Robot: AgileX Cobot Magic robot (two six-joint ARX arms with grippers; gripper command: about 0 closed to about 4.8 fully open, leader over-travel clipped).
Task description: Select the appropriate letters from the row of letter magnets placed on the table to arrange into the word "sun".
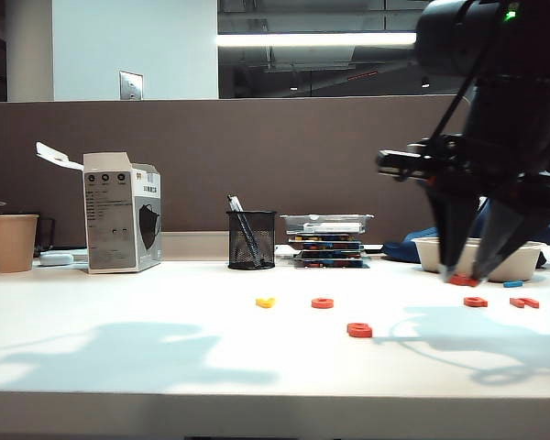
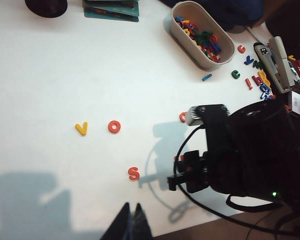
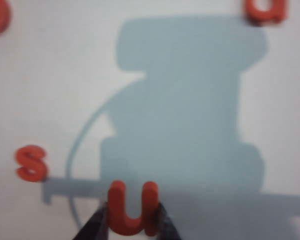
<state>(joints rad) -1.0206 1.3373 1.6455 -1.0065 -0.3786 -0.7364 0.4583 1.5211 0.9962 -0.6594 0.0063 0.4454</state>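
Note:
My right gripper (image 1: 461,275) is shut on an orange-red U (image 3: 132,207), which hangs a little above the white table (image 1: 119,312) at the right. Its dark fingers (image 3: 97,222) press both sides of the letter. Below it lie the orange-red S (image 3: 31,162) and another twin-pronged letter (image 3: 265,11). In the exterior view the row runs from the yellow letter (image 1: 265,302) through the O (image 1: 323,302) and the S (image 1: 359,329) to two more orange-red letters (image 1: 476,301) (image 1: 524,302). My left gripper (image 2: 132,214) is shut and empty near the front edge, short of the S (image 2: 134,173).
A white bowl (image 2: 176,22) of mixed coloured letters stands at the back right, with loose letters (image 2: 262,80) beside it. Along the back stand a mesh pen cup (image 1: 251,240), stacked trays (image 1: 327,240), a white box (image 1: 121,213) and a paper cup (image 1: 12,242).

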